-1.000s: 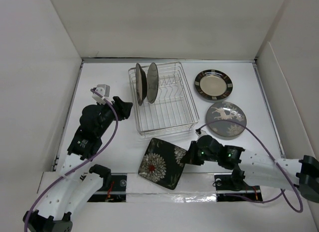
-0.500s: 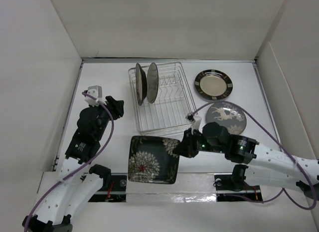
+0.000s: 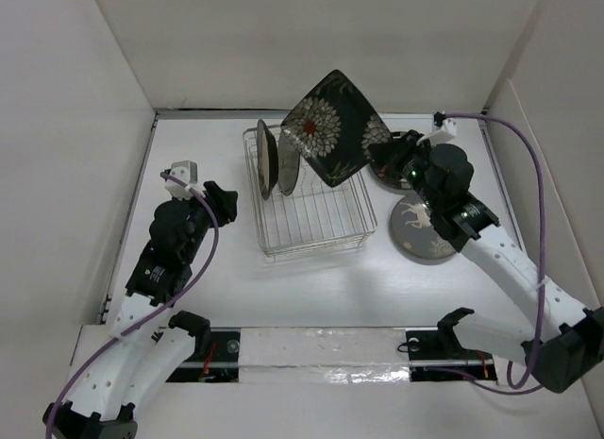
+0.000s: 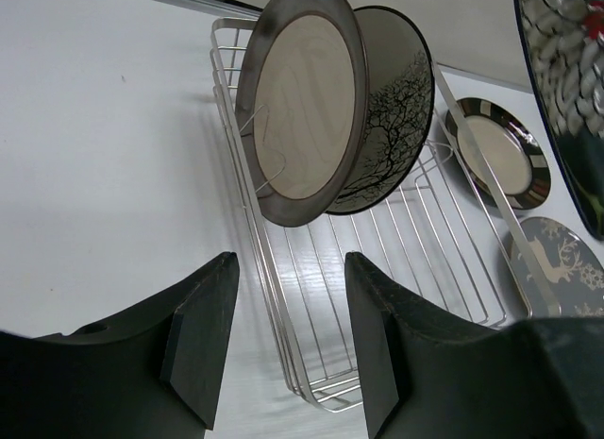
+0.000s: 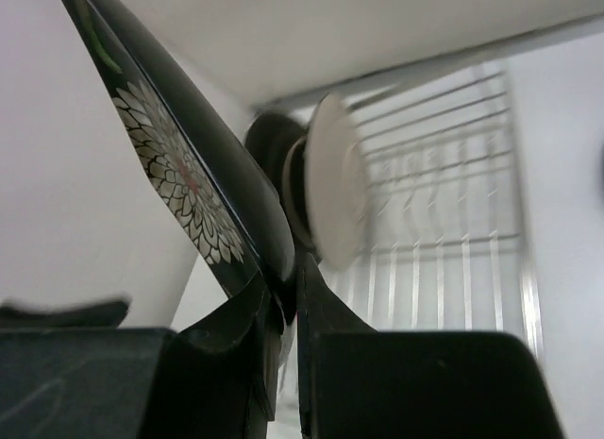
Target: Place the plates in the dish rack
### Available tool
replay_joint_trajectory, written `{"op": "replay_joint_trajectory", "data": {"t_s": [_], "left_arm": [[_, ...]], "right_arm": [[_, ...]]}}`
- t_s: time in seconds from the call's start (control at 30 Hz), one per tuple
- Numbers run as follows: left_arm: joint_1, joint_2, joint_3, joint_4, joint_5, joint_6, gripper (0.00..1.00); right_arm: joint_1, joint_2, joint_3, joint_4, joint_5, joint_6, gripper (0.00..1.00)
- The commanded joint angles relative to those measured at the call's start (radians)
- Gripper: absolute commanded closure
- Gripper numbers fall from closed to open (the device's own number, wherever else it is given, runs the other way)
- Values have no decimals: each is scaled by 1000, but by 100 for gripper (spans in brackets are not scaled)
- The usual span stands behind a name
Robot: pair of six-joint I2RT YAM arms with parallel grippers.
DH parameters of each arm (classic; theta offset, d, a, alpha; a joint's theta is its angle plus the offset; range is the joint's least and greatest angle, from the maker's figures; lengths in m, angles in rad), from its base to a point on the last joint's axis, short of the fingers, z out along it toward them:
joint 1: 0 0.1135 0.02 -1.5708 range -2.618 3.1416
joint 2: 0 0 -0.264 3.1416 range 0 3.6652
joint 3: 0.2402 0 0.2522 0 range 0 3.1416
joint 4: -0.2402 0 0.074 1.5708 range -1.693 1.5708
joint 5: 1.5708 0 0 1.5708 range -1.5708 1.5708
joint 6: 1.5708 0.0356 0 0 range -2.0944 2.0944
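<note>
- Five plates in all, and one silver wire dish rack (image 3: 311,248) at the middle of the table.
- One black square plate (image 3: 335,127) with white flowers is in the air, tilted on a corner over the rack's 1 o'clock corner. My right gripper (image 5: 286,288) is pinched tight on its edge.
- Two plates stand upright in the rack's 10 o'clock end, one beside the other: a brown-rimmed round plate (image 4: 302,118) with a pale wood-grain face, and a cream round plate (image 4: 392,118) with dark branches.
- Two lie flat on the table: a black-rimmed round plate (image 4: 495,151) at the rack's 2 o'clock and a grey round deer plate (image 3: 420,231) at 4 o'clock.
- My left gripper (image 4: 288,269) hangs at the rack's 9 o'clock, jaws parted with nothing between them.
- From above, my right arm covers most of the black-rimmed plate and an edge of the deer plate. My right wrist view is blurred, and the square plate runs off its top.
- The table (image 3: 217,288) is plain white, with white walls (image 3: 311,42) on three sides.
</note>
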Motion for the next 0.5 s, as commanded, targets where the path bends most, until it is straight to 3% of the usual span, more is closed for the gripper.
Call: {"op": "replay_joint_trajectory", "data": {"t_s": [0.0, 0.27, 0.47], "left_arm": [[-5, -8, 27, 24, 21, -7, 55], [-5, -6, 27, 22, 24, -9, 55], [-5, -2, 25, 24, 32, -9, 55]], "right_arm": [[-49, 36, 116, 285, 82, 38, 100], [-69, 208, 216, 256, 467, -39, 100], [27, 352, 330, 208, 663, -105, 100]]}}
